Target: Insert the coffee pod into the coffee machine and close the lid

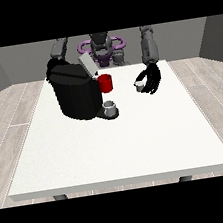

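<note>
Looking at my front feed, the small pale grey coffee pod [139, 84] sits right in the black hand at the view's right [150, 79]. That hand's dark fingers [155, 83] curl down and round behind the pod, and the pod pokes out on the side nearest the machine, so I'd call it held in a curled grip. It hangs a bit above the large white table [120, 147], over the far right part of the top, with the grey forearm [148, 47] coming almost straight down into it from the shoulder.

From the pod over to the bulky black coffee machine [76, 94] there's a clear gap, with the machine standing well to the left of the hand on my screen. Its grey flat lid [88, 65] is tipped up and open, leaning back toward the robot. Just beside the machine's right face I see a red cylindrical part [106, 83], and below that a small grey cup [110, 106] sitting on the machine's dark base plate. The pod is about level with that red part, only off to the right of it.

As for the hand at the view's left, I can only make out its grey arm [59, 48] going down behind the machine's top corner. The hand itself is hidden back there, so I can't tell how its fingers lie.
</note>
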You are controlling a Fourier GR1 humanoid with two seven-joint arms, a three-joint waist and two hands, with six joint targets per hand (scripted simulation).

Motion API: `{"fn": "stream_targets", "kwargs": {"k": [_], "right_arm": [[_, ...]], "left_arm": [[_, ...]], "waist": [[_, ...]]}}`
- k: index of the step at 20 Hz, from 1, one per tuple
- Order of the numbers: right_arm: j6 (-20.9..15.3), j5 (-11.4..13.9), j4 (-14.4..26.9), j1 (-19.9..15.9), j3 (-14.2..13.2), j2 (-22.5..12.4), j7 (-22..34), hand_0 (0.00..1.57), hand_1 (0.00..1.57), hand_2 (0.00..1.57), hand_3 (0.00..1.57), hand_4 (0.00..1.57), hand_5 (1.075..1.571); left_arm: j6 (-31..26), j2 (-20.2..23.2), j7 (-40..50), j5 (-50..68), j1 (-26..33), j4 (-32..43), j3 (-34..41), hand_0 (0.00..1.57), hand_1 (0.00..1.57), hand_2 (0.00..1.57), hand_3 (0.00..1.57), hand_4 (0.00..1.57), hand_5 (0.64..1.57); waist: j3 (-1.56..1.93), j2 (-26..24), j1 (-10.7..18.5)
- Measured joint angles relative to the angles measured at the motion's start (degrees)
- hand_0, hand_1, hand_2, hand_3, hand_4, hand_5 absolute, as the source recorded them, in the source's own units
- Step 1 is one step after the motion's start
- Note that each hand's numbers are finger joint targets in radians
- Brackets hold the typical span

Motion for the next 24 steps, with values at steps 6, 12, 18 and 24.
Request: {"fn": "stream_targets", "kwargs": {"k": [6, 12, 18, 24], "right_arm": [[-1.28, -0.59, -1.21, 0.28, 1.66, 0.72, 0.81, 0.0, 0.0, 0.0, 0.0, 0.43, 1.571], [-0.68, -1.41, 0.12, 0.04, 0.3, 0.1, -0.94, 0.0, 0.0, 0.0, 0.0, 0.45, 1.571], [-1.65, -1.7, 3.22, -0.02, -0.27, 0.61, -0.31, 0.0, 0.0, 0.0, 0.0, 0.49, 1.571], [-0.98, -1.99, 6.29, -0.15, -0.73, 0.39, -1.41, 0.0, 0.0, 0.0, 0.0, 0.41, 1.571]], "left_arm": [[2.85, 0.59, -1.44, -3.54, -1.28, 2.79, -0.77, 0.97, 0.97, 1.05, 0.79, 0.32, 1.571], [2.62, 1.64, -3.11, -5.4, -3.08, 4.31, -0.9, 1.32, 1.32, 1.43, 1.41, 0.55, 1.571], [-2.11, 0.68, -4.37, -5.19, -6.33, 2.29, -1.66, 1.39, 1.39, 1.41, 1.35, 0.58, 1.571], [-7.54, 0.83, -3.2, -5.04, -10.49, -0.43, -1.93, 1.26, 1.26, 1.33, 1.29, 0.54, 1.571]], "waist": [[0.01, 0.12, -0.66], [-0.04, 0.96, -0.3], [-0.07, -2.01, 0.95], [-0.07, -3.98, 1.43]]}}
